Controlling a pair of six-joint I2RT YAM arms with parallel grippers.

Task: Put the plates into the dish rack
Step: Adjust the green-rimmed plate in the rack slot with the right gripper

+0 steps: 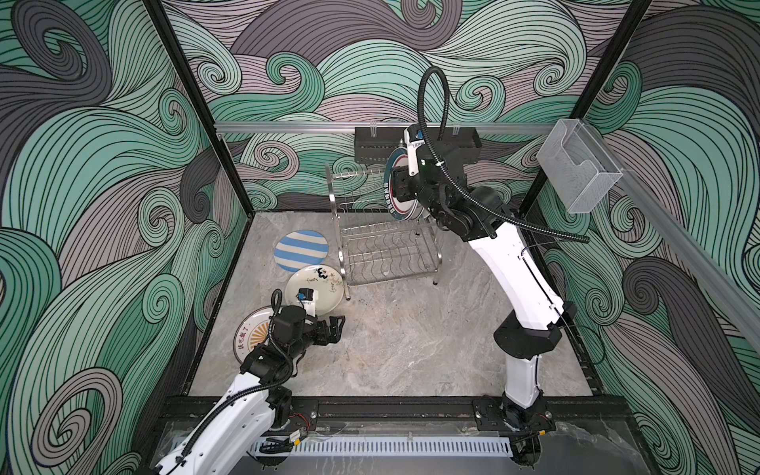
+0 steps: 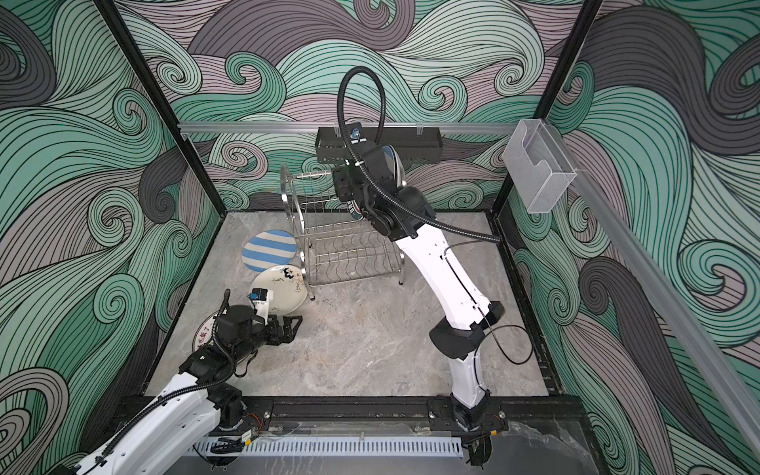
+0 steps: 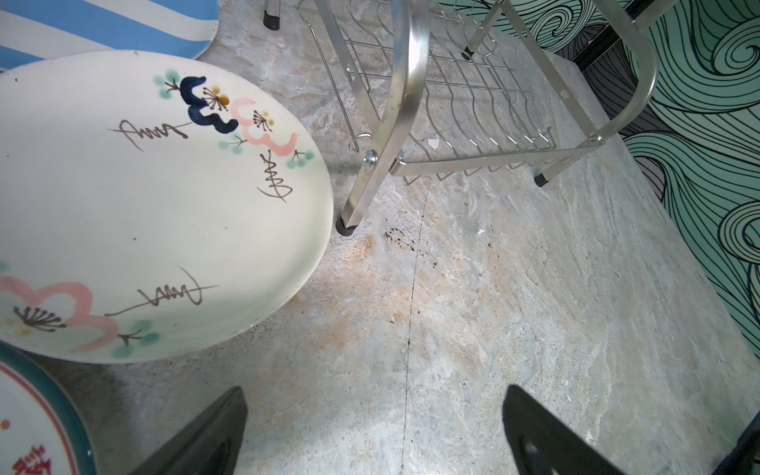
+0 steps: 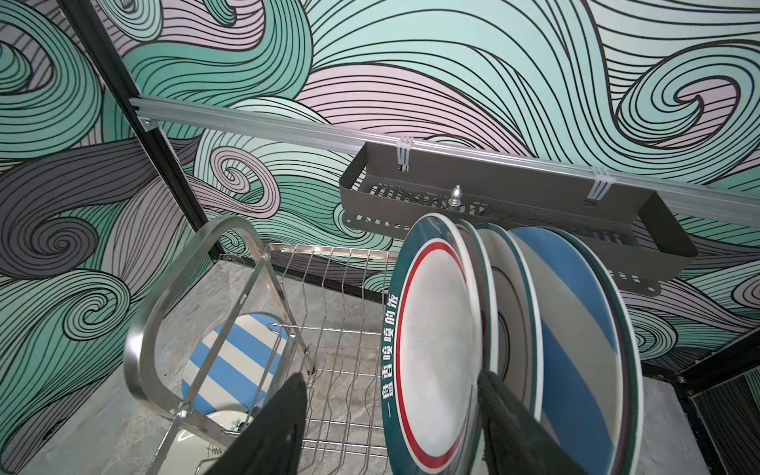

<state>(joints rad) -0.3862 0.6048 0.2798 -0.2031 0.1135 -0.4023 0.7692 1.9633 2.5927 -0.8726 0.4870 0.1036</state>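
Note:
The dish rack (image 1: 386, 255) (image 4: 172, 329) stands at the back of the table. At least five plates stand upright in its upper tier, among them a teal-rimmed plate with a red ring (image 4: 432, 349) (image 1: 401, 210), another teal-rimmed plate (image 4: 506, 296) and a blue striped plate (image 4: 575, 312). My right gripper (image 4: 392, 380) (image 1: 405, 187) is open astride the red-ringed plate, one finger well clear of its face and one behind it. On the table lie a blue striped plate (image 1: 301, 255) (image 3: 82, 24), a cream flowered plate (image 1: 325, 294) (image 3: 144, 214) and a sunburst plate (image 1: 251, 333) (image 3: 33, 419). My left gripper (image 3: 376, 395) (image 1: 337, 325) hangs open and empty over bare table beside the flowered plate.
A black perforated tray (image 4: 514, 205) (image 1: 370, 144) hangs on the back rail just behind the rack's top. A silver-grey mesh box (image 1: 575, 172) is fixed to the right rail. The rack's front leg (image 3: 353, 218) stands right next to the flowered plate's rim.

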